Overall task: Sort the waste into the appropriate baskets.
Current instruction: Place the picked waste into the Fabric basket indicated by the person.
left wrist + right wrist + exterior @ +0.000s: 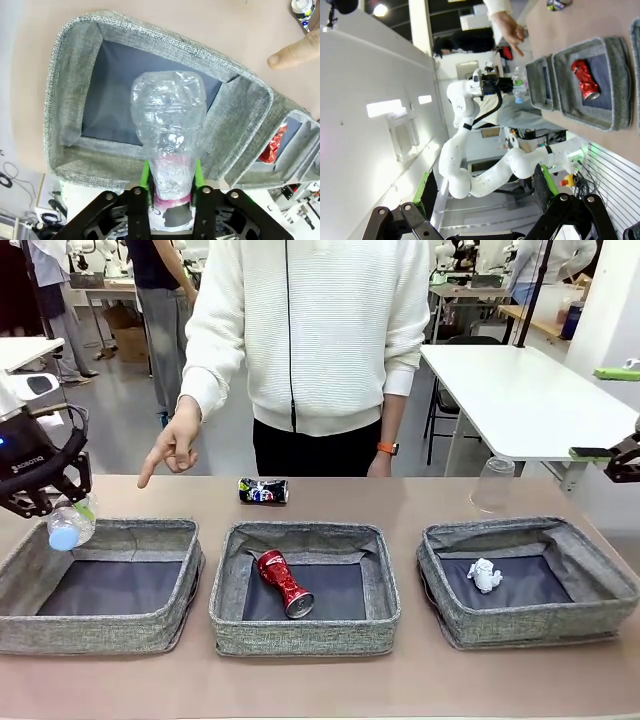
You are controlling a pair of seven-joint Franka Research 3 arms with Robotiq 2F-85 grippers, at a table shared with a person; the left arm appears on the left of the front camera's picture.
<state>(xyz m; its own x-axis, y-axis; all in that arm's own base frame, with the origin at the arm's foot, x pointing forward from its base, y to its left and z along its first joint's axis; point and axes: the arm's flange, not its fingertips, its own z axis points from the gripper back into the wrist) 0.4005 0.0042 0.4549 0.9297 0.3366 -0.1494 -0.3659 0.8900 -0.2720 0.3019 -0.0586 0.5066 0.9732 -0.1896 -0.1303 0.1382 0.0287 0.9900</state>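
Observation:
A clear plastic bottle (169, 125) with a blue cap (64, 536) hangs over the far left corner of the left basket (100, 625). My left gripper (58, 508) is shut on it, and its green pads (145, 175) press the bottle's neck. The middle basket (300, 635) holds a red can (283, 583). A white paper wad (484, 575) lies in the right basket (530, 625). On the table behind the baskets lie a dark printed can (263, 491) and an upturned clear cup (493, 485). My right gripper (485, 190) is open at the far right (615, 455), off the table.
A person stands at the far side, one hand (170, 450) pointing down toward the left basket. A fingertip (292, 52) shows beyond that basket's rim. A white table (520, 400) stands behind at the right.

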